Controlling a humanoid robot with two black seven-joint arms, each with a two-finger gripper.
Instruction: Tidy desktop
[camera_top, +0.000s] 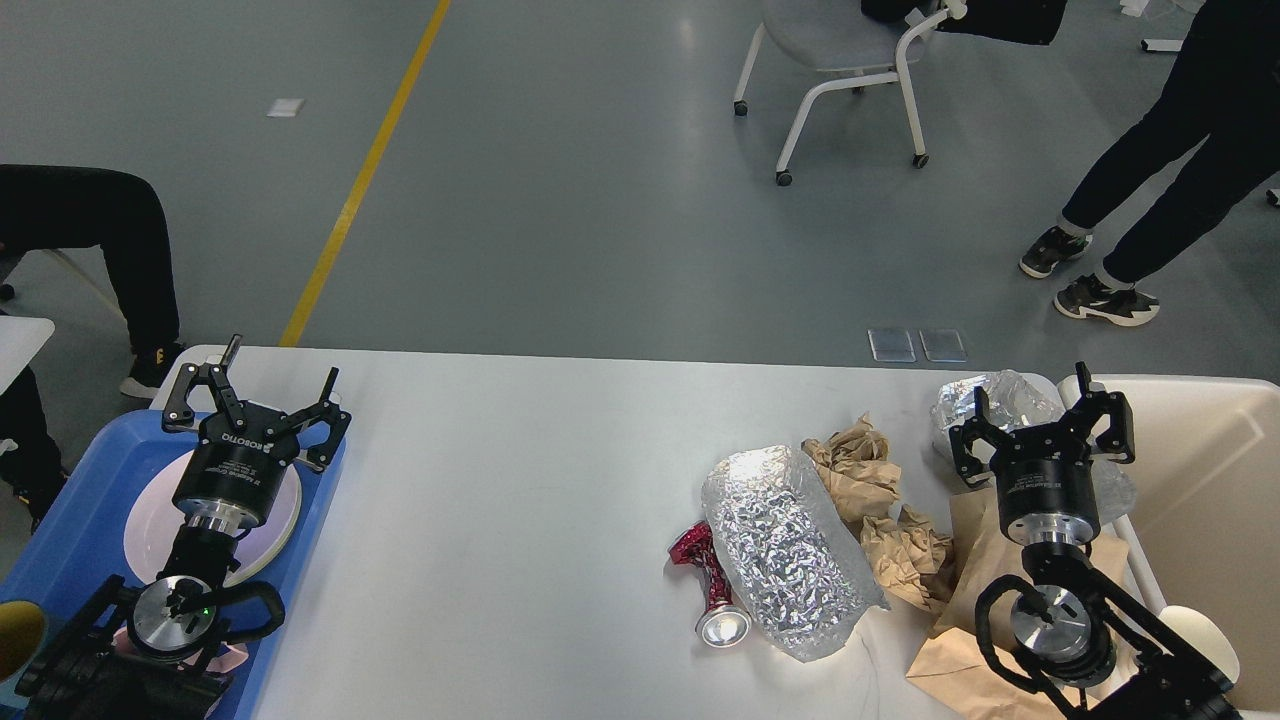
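White smooth rectangular surface with rounded corners fills the lower view. Above its right end, the right end effector hangs with fingers spread apart, empty, over a crumpled silver foil bag. The left end effector also has its fingers spread and empty, above a blue plastic tray holding a round white plate. A beige plastic bin stands at the right edge. A large silver foil bag, crushed red can and crumpled brown paper lie mid-right.

desktop middle – bare | right – foil bag, crumpled paper (crushed can beside) block
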